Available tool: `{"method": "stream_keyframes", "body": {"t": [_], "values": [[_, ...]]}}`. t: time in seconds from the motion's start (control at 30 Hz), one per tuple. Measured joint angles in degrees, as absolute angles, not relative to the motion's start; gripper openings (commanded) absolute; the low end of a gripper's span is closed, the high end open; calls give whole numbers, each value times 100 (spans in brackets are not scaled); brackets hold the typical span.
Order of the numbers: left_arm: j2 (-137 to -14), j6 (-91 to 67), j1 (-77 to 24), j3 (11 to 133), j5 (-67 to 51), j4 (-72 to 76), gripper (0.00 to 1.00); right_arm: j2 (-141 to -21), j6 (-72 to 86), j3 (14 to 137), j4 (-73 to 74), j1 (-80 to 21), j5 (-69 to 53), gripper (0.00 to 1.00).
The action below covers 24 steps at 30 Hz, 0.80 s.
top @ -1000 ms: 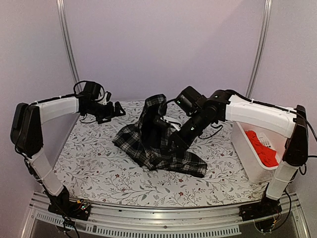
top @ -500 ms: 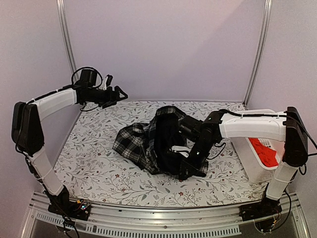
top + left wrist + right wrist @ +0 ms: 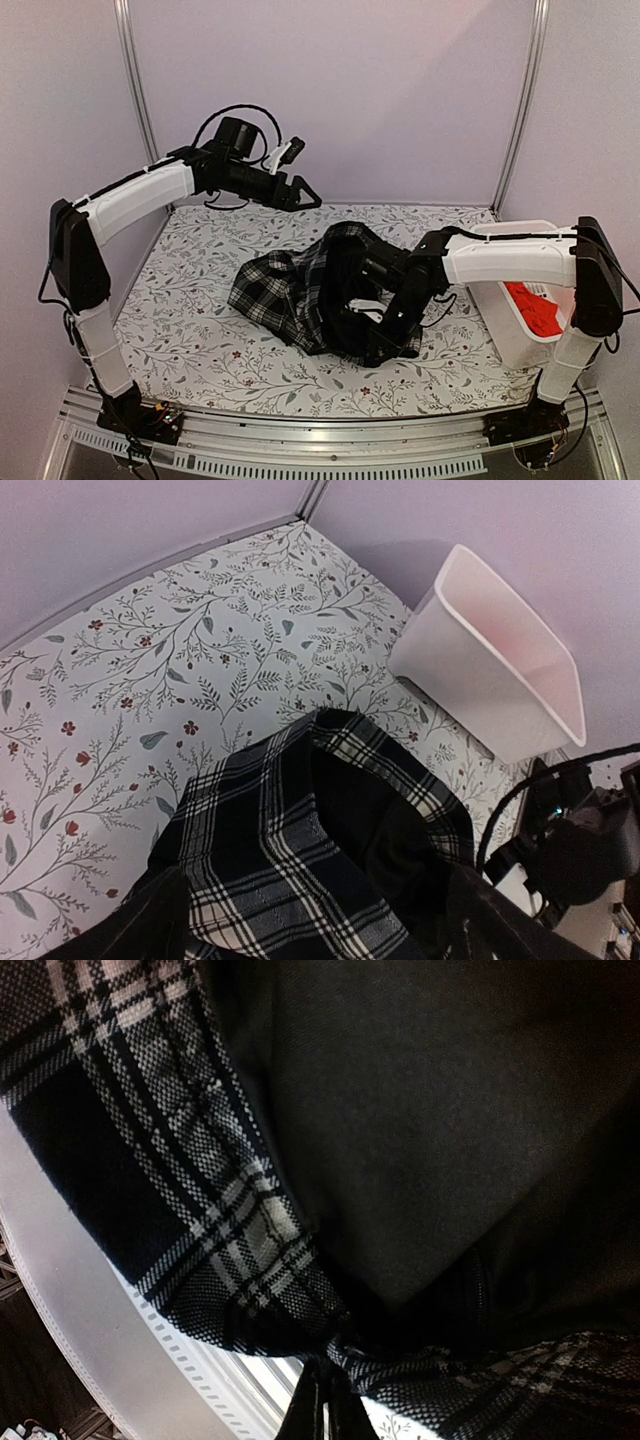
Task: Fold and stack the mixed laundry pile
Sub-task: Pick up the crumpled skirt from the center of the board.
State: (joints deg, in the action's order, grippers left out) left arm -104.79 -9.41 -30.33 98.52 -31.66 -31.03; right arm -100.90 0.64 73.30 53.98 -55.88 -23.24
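The black-and-white plaid garment (image 3: 290, 300) lies bunched on the middle of the floral table cover, one part lifted into a hump. My right gripper (image 3: 385, 338) sits low at its near right edge, shut on a fold of the plaid garment (image 3: 200, 1190); its closed fingertips (image 3: 325, 1405) pinch the cloth. My left gripper (image 3: 298, 195) hangs open in the air behind and above the garment, nothing between its fingers. In the left wrist view the plaid garment (image 3: 290, 850) lies far below the left gripper (image 3: 315, 905). The red shirt (image 3: 535, 305) lies in the basket.
A white plastic basket (image 3: 500, 310) stands at the table's right edge, also seen as the white basket (image 3: 500, 670) in the left wrist view. The right arm's forearm (image 3: 510, 258) spans from the basket side to the garment. The enclosure walls stand close behind.
My left arm has swung up and to the right, from the back left corner towards the back centre. My right gripper has drawn the plaid cloth down and towards the front.
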Motion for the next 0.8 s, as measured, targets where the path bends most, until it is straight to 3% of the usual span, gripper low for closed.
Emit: {"method": "stream_keyframes", "body": {"t": [0.3,0.43,0.53,0.73,0.8], "values": [[-11660,-698,-3767,10921,-2134,-3837,87,-10077,64,7310,5395,-5588,-2259,0],[-11970,-661,-3999,11203,-1586,-4141,77,-10075,64,7310,5398,-5588,-2257,0],[-12223,-646,-4056,11550,-1225,-4292,61,-10055,67,7310,5400,-5588,-2255,0],[-12361,-679,-3994,11738,-797,-4460,0,-10009,134,7306,5402,-5588,-2200,0],[-12361,-731,-3913,11760,-784,-4512,0,-9931,196,7297,5411,-5588,-2123,0]]}}
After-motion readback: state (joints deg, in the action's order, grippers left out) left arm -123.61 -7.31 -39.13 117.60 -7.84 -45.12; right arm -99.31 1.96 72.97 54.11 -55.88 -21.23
